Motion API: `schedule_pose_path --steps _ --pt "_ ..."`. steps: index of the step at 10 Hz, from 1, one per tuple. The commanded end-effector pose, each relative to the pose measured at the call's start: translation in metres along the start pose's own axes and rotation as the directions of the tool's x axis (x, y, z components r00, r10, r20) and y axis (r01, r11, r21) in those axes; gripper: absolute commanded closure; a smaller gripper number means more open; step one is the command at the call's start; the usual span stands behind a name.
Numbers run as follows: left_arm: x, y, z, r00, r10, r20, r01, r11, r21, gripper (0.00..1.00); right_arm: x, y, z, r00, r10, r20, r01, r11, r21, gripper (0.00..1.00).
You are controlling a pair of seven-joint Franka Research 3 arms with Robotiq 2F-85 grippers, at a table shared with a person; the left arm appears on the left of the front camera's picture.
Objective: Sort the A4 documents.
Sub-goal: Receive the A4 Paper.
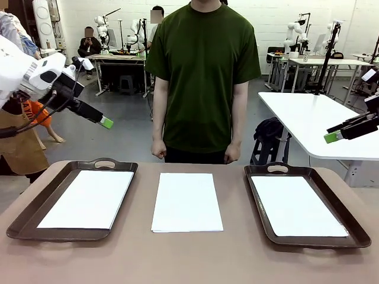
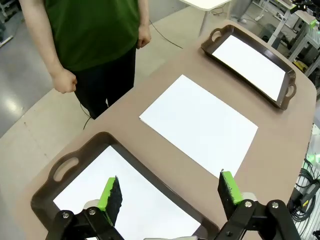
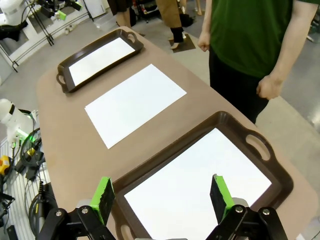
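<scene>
Left gripper [image 2: 169, 192]: fingers spread, empty, raised above left tray [image 1: 59, 234], which holds left paper [image 1: 89, 198]. Pile [image 1: 186, 201]: on the table [image 1: 177, 260] between the 2 trays. Right tray [image 1: 257, 201] holds right paper [image 1: 296, 204]; right gripper [image 3: 161, 194] is spread and empty above it. Step, as judged: no pick begun, so next 1 gripper must lower to the pile's edge and lift only the top sheet.

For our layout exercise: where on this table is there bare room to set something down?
Bare tabletop runs along the near edge, in front of both trays. Narrower strips lie between the middle sheets and the left tray, and between them and the right tray. Both trays are crowded, filled by paper.
</scene>
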State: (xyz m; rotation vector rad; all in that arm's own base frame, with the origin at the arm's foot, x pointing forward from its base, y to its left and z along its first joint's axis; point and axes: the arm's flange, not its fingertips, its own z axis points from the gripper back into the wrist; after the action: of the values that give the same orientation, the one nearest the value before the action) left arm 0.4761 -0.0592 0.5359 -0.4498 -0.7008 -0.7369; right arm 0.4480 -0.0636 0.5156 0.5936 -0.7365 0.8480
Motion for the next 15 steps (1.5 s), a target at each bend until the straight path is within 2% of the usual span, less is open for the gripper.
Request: schedule_pose_path --steps 1,3,7,8,9,15 --pt "-0.0086 0.0011 0.0054 1.000 0.006 0.006 -0.006 1.000 0.010 0.00 0.0008 -0.0007 -0.0015 1.000 0.003 0.000 -0.003 1.000 -0.009 0.00" --pt "-0.0096 0.0023 0.0005 0.999 0.023 0.039 -0.022 1.000 -0.021 0.00 0.0008 -0.0007 -0.0015 1.000 0.003 0.000 -0.003 1.000 -0.009 0.00" --pt "-0.0085 0.0051 -0.0027 0.998 0.046 0.032 -0.045 0.998 -0.043 0.00 0.0008 -0.0007 -0.0015 1.000 0.003 0.000 -0.003 1.000 -0.009 0.00" --pt "-0.0068 0.0082 -0.0032 0.995 0.098 0.022 -0.097 0.994 -0.045 0.00 0.0008 -0.0007 -0.0015 1.000 0.003 0.000 -0.003 1.000 -0.009 0.00" --pt "-0.0057 0.0017 -0.0010 0.998 0.051 0.022 -0.050 0.999 -0.019 0.00 0.0008 -0.0007 -0.0015 1.000 0.003 0.000 -0.003 1.000 -0.009 0.00" --pt "-0.0057 0.0017 -0.0010 0.998 0.051 0.022 -0.050 0.999 -0.019 0.00 0.0008 -0.0007 -0.0015 1.000 0.003 0.000 -0.003 1.000 -0.009 0.00"
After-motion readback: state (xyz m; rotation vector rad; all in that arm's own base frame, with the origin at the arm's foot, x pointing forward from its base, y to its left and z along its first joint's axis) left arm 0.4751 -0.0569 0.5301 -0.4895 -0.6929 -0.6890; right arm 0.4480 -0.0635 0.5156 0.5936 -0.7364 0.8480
